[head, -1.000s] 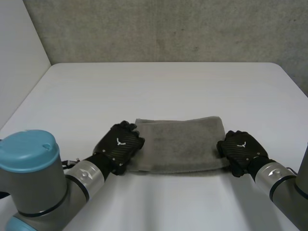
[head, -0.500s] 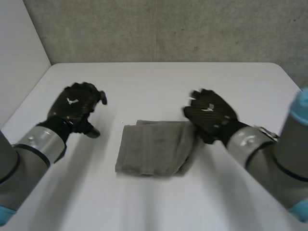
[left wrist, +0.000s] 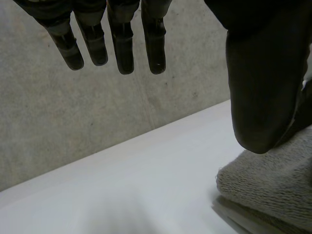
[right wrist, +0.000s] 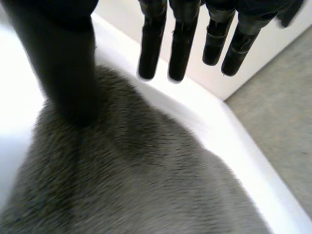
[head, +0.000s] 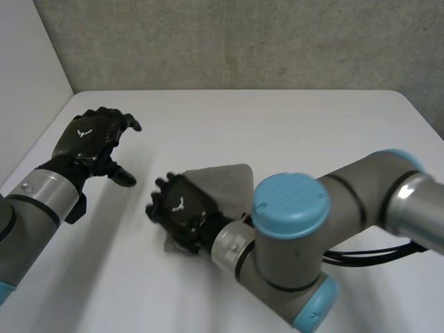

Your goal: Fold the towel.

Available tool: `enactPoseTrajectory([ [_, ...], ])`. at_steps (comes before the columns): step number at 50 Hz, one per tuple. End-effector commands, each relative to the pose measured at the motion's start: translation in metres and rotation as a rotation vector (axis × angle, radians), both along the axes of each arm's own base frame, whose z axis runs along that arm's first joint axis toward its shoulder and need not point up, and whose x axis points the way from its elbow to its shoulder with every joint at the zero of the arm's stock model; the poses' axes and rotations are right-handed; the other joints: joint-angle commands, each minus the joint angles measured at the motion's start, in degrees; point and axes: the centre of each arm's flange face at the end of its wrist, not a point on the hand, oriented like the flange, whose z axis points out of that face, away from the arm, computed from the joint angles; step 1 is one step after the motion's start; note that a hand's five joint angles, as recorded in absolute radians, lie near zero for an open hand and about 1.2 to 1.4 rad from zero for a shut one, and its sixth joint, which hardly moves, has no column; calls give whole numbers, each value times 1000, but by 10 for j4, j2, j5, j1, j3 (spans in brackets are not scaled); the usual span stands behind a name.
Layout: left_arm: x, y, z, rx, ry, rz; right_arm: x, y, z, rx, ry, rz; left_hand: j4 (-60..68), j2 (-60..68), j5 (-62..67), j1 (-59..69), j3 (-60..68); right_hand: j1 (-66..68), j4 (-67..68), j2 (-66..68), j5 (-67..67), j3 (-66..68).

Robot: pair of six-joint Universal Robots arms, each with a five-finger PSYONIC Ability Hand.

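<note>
Two hands of mine are over the white table [head: 291, 125], and both are open. My left hand [head: 91, 141] hangs in the air off to the left side, well apart from the towel [head: 225, 179], and holds nothing. In the left wrist view its fingers [left wrist: 123, 48] point straight out and loose, with the left thumb [left wrist: 263, 87] standing apart from them. A fluffy corner of the grey cloth lies on the table past that thumb, stacked in layers at its edge, with the concrete wall [left wrist: 97, 112] behind.

My right hand [head: 179, 210] is down at the towel, and the right arm [head: 347, 201] reaches in across the near side of the cloth. In the head view the hand covers the towel's left edge, back of the hand up. In the right wrist view its fingers [right wrist: 151, 44] are straight and a little spread. Their tips sit above the cloth's edge where it meets bare table, and nothing is pinched. The right thumb [right wrist: 68, 63] comes down close to the pile; I cannot tell whether it touches.

The towel lies folded near the middle of the table, toward the near side. One corner shows beyond my right hand as a grey wedge.
</note>
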Motion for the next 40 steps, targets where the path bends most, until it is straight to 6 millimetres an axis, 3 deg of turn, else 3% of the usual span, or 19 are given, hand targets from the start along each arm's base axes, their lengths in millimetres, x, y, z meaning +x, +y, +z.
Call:
enactPoseTrajectory([
  [1,-12,-6,4,-8,13,-28,-37,-20,48,63,-123,-135,-34,-42,-17,-56,-29,-247,-44,-255,-243,-25],
  [5,-32,-1,8,13,72,-89,-69,-35,67,180,-222,-249,-34,-47,-23,-61,-29,-247,-44,-255,-243,-25],
  [9,-44,3,2,60,116,-123,-85,-48,65,271,-261,-325,-34,-47,-23,-61,-29,-247,-44,-255,-243,-25],
  [14,-64,19,-19,142,113,-186,-97,-66,56,375,-298,-405,-34,-47,-23,-61,-29,-247,-44,-255,-243,-25],
  [18,-76,31,-34,182,84,-228,-96,-84,30,477,-283,-458,-34,-47,-23,-61,-29,-247,-44,-255,-243,-25],
  [20,-80,36,-53,236,59,-244,-94,-88,22,514,-270,-471,-34,-45,-21,-60,-29,-247,-44,-255,-243,-25],
  [27,-82,39,-80,310,15,-245,-86,-104,-24,681,-210,-541,-34,-45,-21,-60,-29,-247,-44,-255,-243,-25],
  [32,-77,35,-90,307,-59,-237,-83,-107,-43,705,-193,-581,-34,-43,-19,-58,-29,-247,-44,-255,-243,-25],
  [36,-58,20,-95,266,-160,-150,-80,-106,-47,698,-192,-597,-34,-43,-19,-58,-29,-247,-44,-255,-243,-25],
  [40,-52,18,-99,255,-210,-115,-77,-104,-47,679,-190,-610,-34,-43,-19,-58,-29,-247,-44,-255,-243,-25],
])
